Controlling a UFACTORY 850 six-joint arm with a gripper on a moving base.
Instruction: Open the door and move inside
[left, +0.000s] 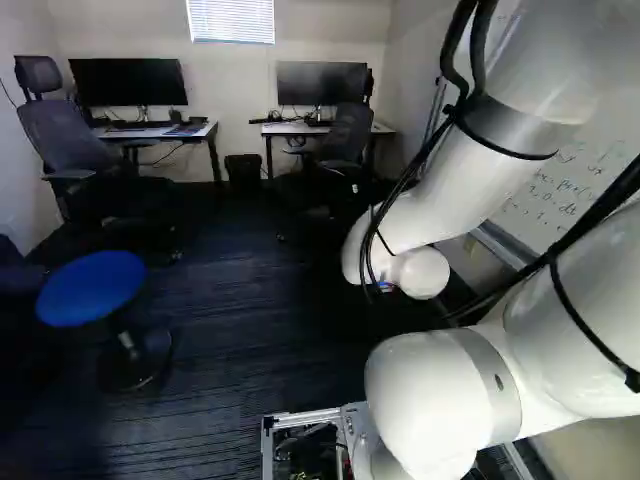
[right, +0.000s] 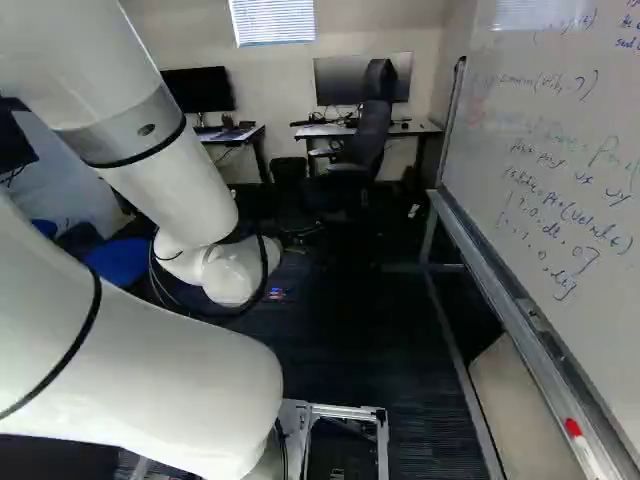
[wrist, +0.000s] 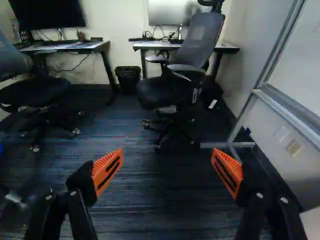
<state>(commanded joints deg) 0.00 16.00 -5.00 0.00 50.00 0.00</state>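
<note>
Arm (left: 425, 205): glossy white, tubular, with bulbous joint housings (left: 425, 395). Smooth grey bands (right: 115, 132) ring it; one carries a small dark oval mark. Black cables (left: 446, 52) run along the exterior, secured by thin black ties (right: 151, 153). Base frame (right: 345, 410): silver-coloured metal. Tool (wrist: 167, 159): black linkages, silvery screws (wrist: 259, 195), ribbed orange pads (wrist: 106, 172) with dark slots.
</note>
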